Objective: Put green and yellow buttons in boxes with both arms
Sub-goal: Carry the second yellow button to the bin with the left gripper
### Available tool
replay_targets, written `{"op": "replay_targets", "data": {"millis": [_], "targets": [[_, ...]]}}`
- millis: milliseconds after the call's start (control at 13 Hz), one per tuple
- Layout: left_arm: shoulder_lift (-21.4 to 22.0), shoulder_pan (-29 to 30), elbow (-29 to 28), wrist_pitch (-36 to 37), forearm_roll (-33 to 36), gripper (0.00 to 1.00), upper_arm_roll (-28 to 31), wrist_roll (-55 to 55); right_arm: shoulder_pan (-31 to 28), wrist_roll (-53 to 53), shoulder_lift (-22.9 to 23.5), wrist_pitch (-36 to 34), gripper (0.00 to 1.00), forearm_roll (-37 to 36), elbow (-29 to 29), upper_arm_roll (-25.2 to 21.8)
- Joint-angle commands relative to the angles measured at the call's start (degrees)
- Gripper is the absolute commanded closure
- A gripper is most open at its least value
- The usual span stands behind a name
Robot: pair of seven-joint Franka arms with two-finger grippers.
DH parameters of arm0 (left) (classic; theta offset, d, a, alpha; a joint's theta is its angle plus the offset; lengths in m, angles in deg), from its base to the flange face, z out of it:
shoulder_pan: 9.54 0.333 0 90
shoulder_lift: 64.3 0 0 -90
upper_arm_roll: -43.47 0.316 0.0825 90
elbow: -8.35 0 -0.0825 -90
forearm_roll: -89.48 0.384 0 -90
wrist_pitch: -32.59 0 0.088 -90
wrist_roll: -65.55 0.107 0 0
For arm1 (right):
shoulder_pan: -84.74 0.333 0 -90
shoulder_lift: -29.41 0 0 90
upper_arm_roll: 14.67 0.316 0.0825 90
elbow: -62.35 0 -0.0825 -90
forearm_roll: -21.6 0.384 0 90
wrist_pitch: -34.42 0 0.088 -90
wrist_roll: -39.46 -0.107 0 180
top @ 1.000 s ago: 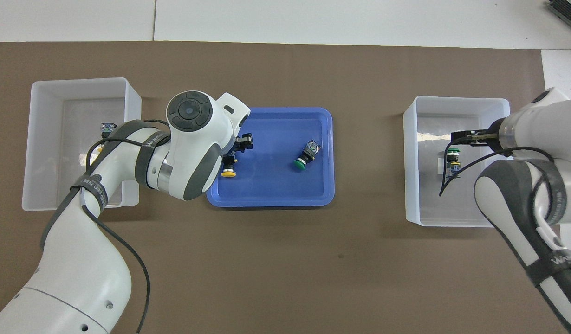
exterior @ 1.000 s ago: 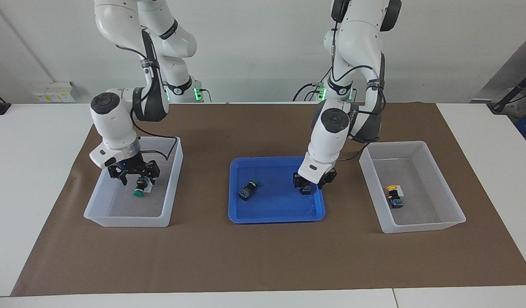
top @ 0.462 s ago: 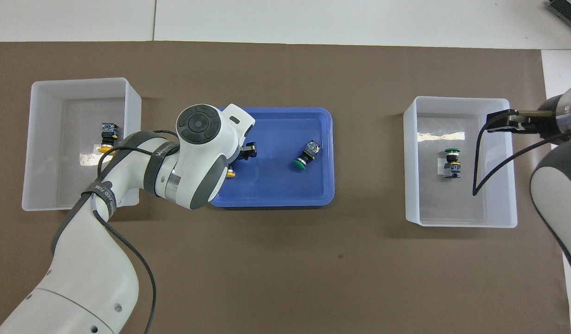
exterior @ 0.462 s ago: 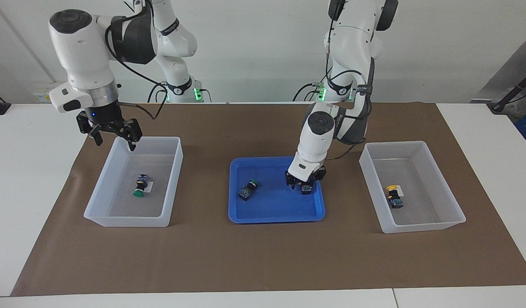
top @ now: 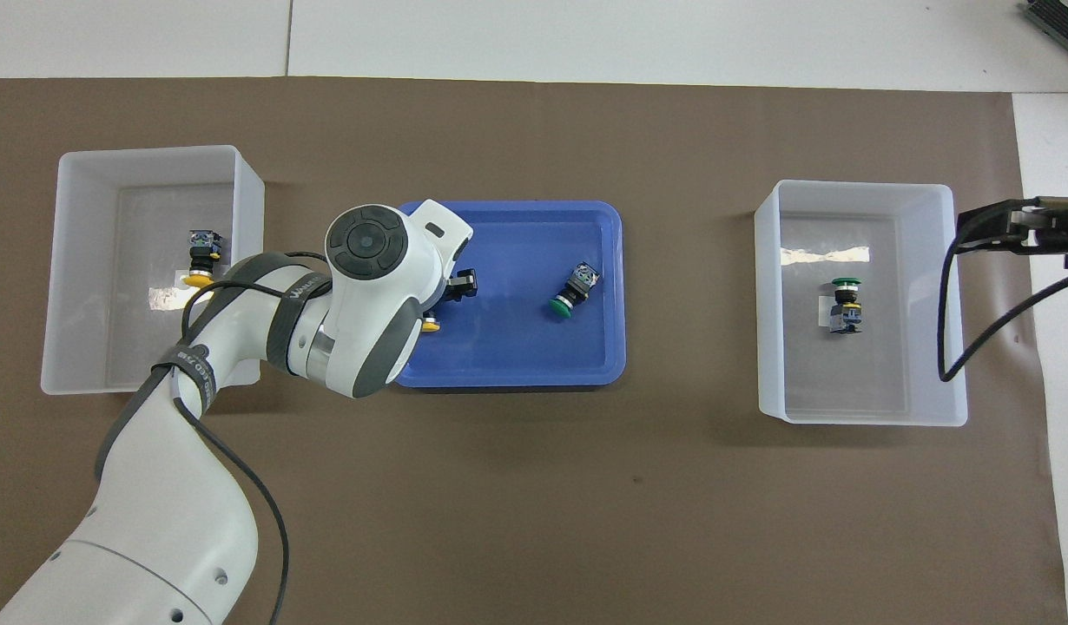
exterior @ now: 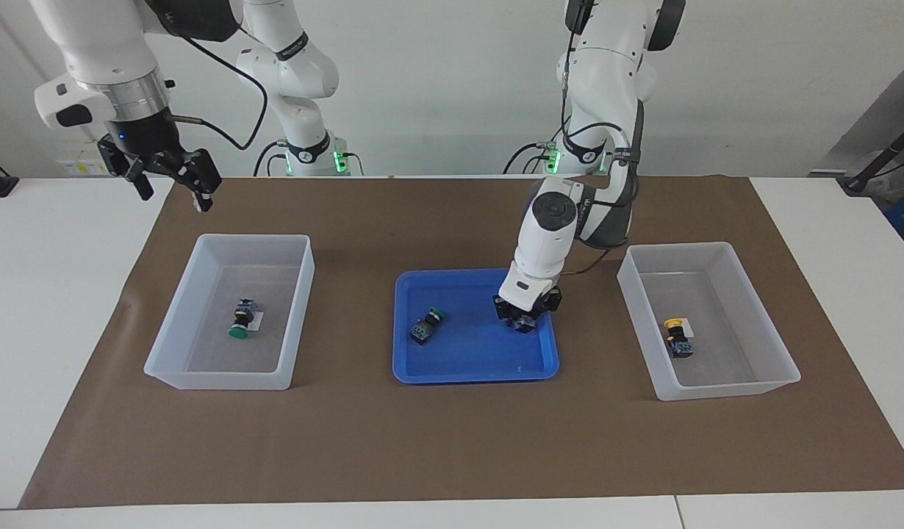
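My left gripper (exterior: 525, 318) is down in the blue tray (exterior: 467, 371) at a yellow button (exterior: 526, 324); only the button's cap (top: 430, 326) shows from overhead. A green button (exterior: 425, 327) lies in the same tray, toward the right arm's end. My right gripper (exterior: 171, 185) is open and empty, raised high by the box (exterior: 202, 375) at the right arm's end. That box holds a green button (exterior: 239, 328). The box (exterior: 716, 393) at the left arm's end holds a yellow button (exterior: 677, 339).
A brown mat (exterior: 452, 448) covers the table under the tray and both boxes. The left arm's wrist (top: 369, 304) hides part of the tray from overhead. White tabletop (exterior: 48, 294) lies past the mat at both ends.
The right gripper let go of the green button in its box, then rose up and out toward the right arm's end. The left gripper shifted slightly at the yellow button.
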Motion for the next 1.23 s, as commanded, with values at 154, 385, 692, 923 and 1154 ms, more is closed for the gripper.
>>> {"op": "replay_targets", "data": {"millis": [154,385,692,923,1154], "targets": [[1.3,-0.23,-2.04,-1.57,1.29,1.0,0.55,-0.84,7.7,2.22,-0.54,-1.74,0.0,1.83,-0.25,-8.61],[1.04,0.3,0.67,0.44,1.38,1.0,0.55,-0.58,8.15,2.22,-0.63,-1.91,0.0,1.83,-0.42,-8.71],[0.77,3.97,10.68,10.1,1.2,1.0,0.63,0.03,12.97,2.22,-1.15,-2.0,0.0,1.83,-1.39,-12.66],[1.65,9.86,15.35,15.11,0.76,1.0,0.19,1.26,13.16,2.3,-1.59,-2.35,0.0,1.83,-1.83,-13.02],[2.44,16.8,16.49,18.88,-0.81,1.0,-0.24,8.0,13.16,3.89,-1.6,-1.66,0.0,1.74,-2.09,-11.36]]}}
